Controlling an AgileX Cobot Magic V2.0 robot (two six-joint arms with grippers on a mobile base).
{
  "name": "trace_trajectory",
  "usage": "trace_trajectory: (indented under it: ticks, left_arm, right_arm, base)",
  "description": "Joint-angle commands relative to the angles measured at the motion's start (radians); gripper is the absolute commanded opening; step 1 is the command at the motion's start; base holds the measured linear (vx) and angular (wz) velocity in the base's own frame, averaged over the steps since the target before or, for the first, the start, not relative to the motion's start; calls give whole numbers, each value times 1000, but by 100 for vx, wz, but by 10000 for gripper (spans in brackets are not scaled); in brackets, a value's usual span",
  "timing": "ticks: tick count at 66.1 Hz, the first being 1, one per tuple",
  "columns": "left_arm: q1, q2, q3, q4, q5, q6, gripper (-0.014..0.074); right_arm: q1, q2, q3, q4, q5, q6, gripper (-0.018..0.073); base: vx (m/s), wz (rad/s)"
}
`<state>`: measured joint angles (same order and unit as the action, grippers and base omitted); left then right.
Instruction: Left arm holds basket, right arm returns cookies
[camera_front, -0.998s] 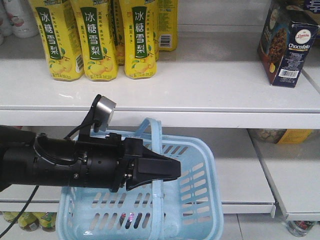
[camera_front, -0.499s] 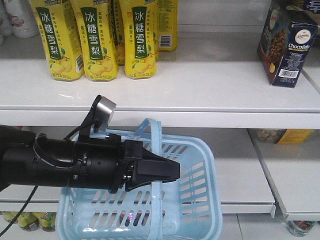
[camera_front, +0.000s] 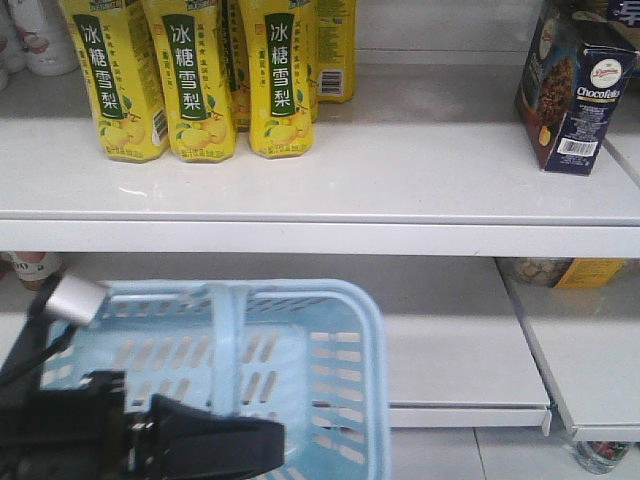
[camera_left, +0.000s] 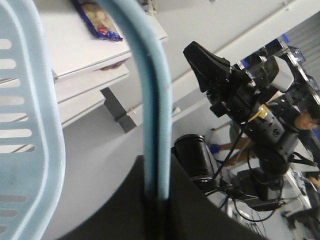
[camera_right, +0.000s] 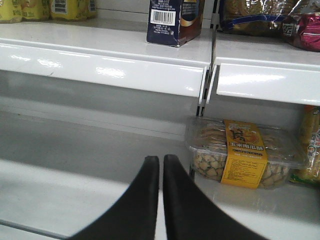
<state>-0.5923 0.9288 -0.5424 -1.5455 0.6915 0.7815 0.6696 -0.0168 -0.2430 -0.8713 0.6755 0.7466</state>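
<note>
Standing upright: cookies (camera_front: 577, 88) at right end of upper shelf (camera_front: 400, 170), near its front edge.
Bottles (camera_front: 190, 80): yellow, left end of that shelf.
Basket (camera_front: 330, 370): below shelf, handle (camera_left: 152, 100) clamped in left gripper (camera_left: 157, 200).
Right gripper (camera_right: 161, 172): jaws together, empty, before lower shelf.
Snack tub (camera_right: 245, 155): lower shelf, right.

White metal shelves (camera_front: 400, 170) fill the front view, an upper shelf over a lower shelf (camera_front: 450, 350), with a second unit (camera_front: 590, 360) beside them on the right. Yellow bottles (camera_front: 190, 80) stand on the upper shelf at the left. A clear tub of snacks (camera_right: 245, 155) sits on a lower shelf. Another white shelf shows below. The light is even and glints off the shelf edges.
</note>
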Motion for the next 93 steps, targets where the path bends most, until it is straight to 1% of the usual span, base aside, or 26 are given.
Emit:
trace_trajectory:
  ticks: [1, 3, 7, 10, 16, 20, 21, 25, 26, 27, 28, 29, 36, 39, 42, 43, 46, 51, 55, 59, 65, 75, 79, 82, 87, 93]
  left_arm:
    - [-4, -141, 72, -9, -92, 13, -3]
    - [-4, -188, 96, 24, -125, 8, -3]
    - [-4, -275, 139, 122, -205, -10, -3]
    - [-4, -329, 159, 213, -262, -58, -3]
    - [-4, -429, 196, 427, -356, -215, -3]
    - [-4, -480, 217, 617, -410, -353, -3]
    - [-4, -490, 225, 686, -425, -403, -3]
    - [-4, -536, 253, 881, -457, -536, -3]
    - [-4, -545, 260, 934, -459, -582, -3]
    - [-4, -553, 266, 1013, -460, -611, -3]
    - [-4, -562, 273, 1065, -460, -640, -3]
    - [-4, -574, 282, 1139, -460, -683, -3]
    - [0, -627, 338, 1424, -471, -885, -3]
    - [17, -642, 359, 1504, -478, -967, -3]
    - [49, -658, 385, 1545, -488, -1020, -3]
    - [69, -666, 393, 1545, -495, -1039, -3]
    - [127, -680, 422, 1545, -518, -1056, -3]
    - [217, -709, 469, 1545, -572, -1058, -3]
    - [299, -739, 510, 1545, -644, -1058, -3]
    - [355, -783, 547, 1545, -691, -1058, -3]
    - [454, -857, 547, 1545, -641, -1049, -3]
    - [622, -956, 547, 1545, -573, -988, -3]
    - [659, -955, 547, 1545, -571, -970, -3]
    - [671, -955, 547, 1545, -572, -954, -3]
    - [668, -955, 547, 1545, -573, -924, -3]
    - [639, -955, 547, 1553, -574, -888, -3]
  right_arm:
    - [1, 4, -24, -39, -57, -7, -11]
    - [1, 4, -24, -39, -57, -7, -11]
    - [1, 4, -24, -39, -57, -7, -11]
    - [1, 4, -24, -39, -57, -7, -11]
    - [1, 4, -24, -39, -57, -7, -11]
    - [1, 4, -24, -39, -57, -7, -11]
    - [1, 4, -24, -39, -57, -7, -11]
    - [1, 4, -24, -39, -57, -7, -11]
    - [1, 4, -24, -39, -57, -7, -11]
    - [1, 4, -24, -39, -57, -7, -11]
    - [1, 4, -24, -39, -57, -7, -11]
    - [1, 4, -24, -39, -57, -7, -11]
    - [1, 4, -24, -39, -57, -7, -11]
    - [1, 4, -24, -39, -57, -7, -11]
    - [1, 4, -24, -39, -57, -7, -11]
    - [1, 4, -24, -39, -57, -7, -11]
    - [1, 4, -24, -39, -57, -7, -11]
    - [1, 4, -24, -39, -57, -7, -11]
    - [1, 4, -24, -39, -57, -7, -11]
    - [1, 4, -24, -39, -57, -7, -11]
    - [1, 4, -24, -39, -57, -7, -11]
    - [1, 4, -24, -39, -57, -7, -11]
    - [1, 4, -24, -39, -57, -7, -11]
    - [1, 4, -24, -39, -57, -7, -11]
    - [1, 4, -24, -39, -57, -7, -11]
    - [1, 4, -24, -39, -57, -7, -11]
  base:
    - [0, 0]
    - [0, 0]
    - [0, 0]
    - [0, 0]
    - [0, 0]
    - [0, 0]
    - [0, 0]
    - [0, 0]
    - [0, 0]
    - [0, 0]
    - [0, 0]
    - [0, 0]
    - [0, 0]
    - [0, 0]
    - [0, 0]
    - [0, 0]
    - [0, 0]
    - [0, 0]
    - [0, 0]
    - [0, 0]
    - [0, 0]
    - [0, 0]
    - [0, 0]
    - [0, 0]
    - [0, 0]
    - [0, 0]
